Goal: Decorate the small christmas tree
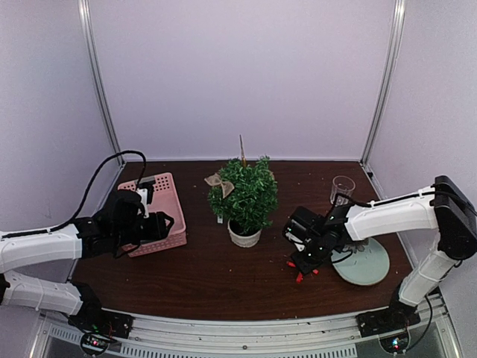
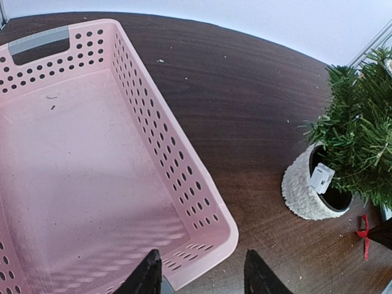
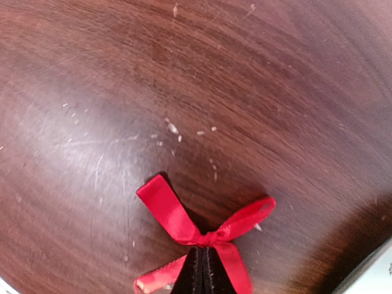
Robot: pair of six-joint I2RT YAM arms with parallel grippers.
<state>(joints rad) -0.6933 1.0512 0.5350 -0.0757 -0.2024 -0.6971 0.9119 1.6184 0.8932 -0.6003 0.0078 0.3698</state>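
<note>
Red bow (image 3: 184, 214) clamped at knot in right gripper (image 3: 202, 275), low toward worktop's near-right corner. Left gripper (image 2: 199, 278) apart, empty, over pink basket (image 2: 184, 184). Small christmas tree (image 1: 244, 195) mid-worktop. Judgement: lift clear first; approach an outer branch slowly.

My left arm (image 1: 41, 250) and right arm (image 1: 391, 216) are white shells with black joints and black bases (image 1: 100, 321). A black cable (image 1: 94, 179) loops from the left one. My left tool (image 2: 202, 278) has two slim, tapered black fingers (image 2: 147, 278); my right tool (image 1: 300, 268) is a blocky black body.
</note>
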